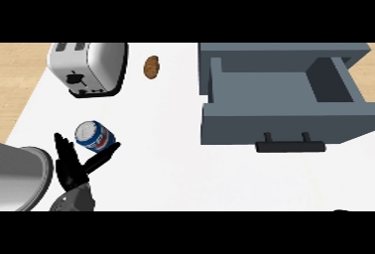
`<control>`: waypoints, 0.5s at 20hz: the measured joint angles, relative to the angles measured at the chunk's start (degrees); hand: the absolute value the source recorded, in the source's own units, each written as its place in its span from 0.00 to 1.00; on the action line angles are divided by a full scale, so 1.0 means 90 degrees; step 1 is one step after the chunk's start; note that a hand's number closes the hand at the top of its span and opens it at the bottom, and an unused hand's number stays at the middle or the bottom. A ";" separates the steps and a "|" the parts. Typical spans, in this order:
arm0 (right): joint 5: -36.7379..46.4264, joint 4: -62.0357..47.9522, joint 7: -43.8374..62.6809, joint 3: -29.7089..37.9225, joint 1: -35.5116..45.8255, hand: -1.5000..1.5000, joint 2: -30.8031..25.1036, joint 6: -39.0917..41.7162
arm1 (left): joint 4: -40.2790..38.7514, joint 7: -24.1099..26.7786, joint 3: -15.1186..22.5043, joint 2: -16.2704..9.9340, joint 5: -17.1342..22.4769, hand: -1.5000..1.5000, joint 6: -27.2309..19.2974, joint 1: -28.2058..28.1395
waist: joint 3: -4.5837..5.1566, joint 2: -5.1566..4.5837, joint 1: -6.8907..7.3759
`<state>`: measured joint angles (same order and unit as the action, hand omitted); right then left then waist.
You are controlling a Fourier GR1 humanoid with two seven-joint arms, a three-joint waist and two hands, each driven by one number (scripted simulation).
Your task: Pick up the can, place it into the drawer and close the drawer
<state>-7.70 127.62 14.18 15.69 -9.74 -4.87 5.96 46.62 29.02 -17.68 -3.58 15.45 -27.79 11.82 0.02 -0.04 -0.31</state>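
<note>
At the worktop's left, the can is standing upright between the left hand's spread, uncurled fingers and thumb (right hand unseen); the open drawer is lying well to the right.

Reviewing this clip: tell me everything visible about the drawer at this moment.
The drawer is a grey box pulled out of a matching grey cabinet at the counter's far right. It stands open, and its inside shows nothing in it. Its flat front panel faces the robot and carries a dark bar handle on two short posts. The walls look matte, like painted metal or plastic. Neither hand touches it; the can sits far to its left by the left hand.
</note>
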 measured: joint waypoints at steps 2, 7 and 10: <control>0.0105 -0.0030 -0.0003 -0.0081 0.0026 0.00 0.0069 -0.0023 | -0.0565 0.0288 -0.0161 -0.0109 0.0102 0.00 0.0159 0.0258 | 0.0001 -0.0002 -0.0007; 0.0078 -0.0127 -0.0091 0.0018 0.0055 0.00 0.0052 0.0087 | -0.1463 0.0734 -0.0340 -0.0397 0.0232 0.00 0.0496 0.0766 | 0.0003 -0.0007 -0.0021; 0.0052 -0.0032 -0.0084 0.0064 0.0000 0.00 0.0039 0.0138 | -0.1955 0.0838 -0.0347 -0.0574 0.0243 0.00 0.0866 0.1053 | 0.0004 -0.0011 -0.0037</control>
<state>-7.23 127.33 13.42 16.26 -9.74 -4.52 7.21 29.03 36.56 -20.80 -8.75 17.64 -20.00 21.30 0.06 -0.14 -0.65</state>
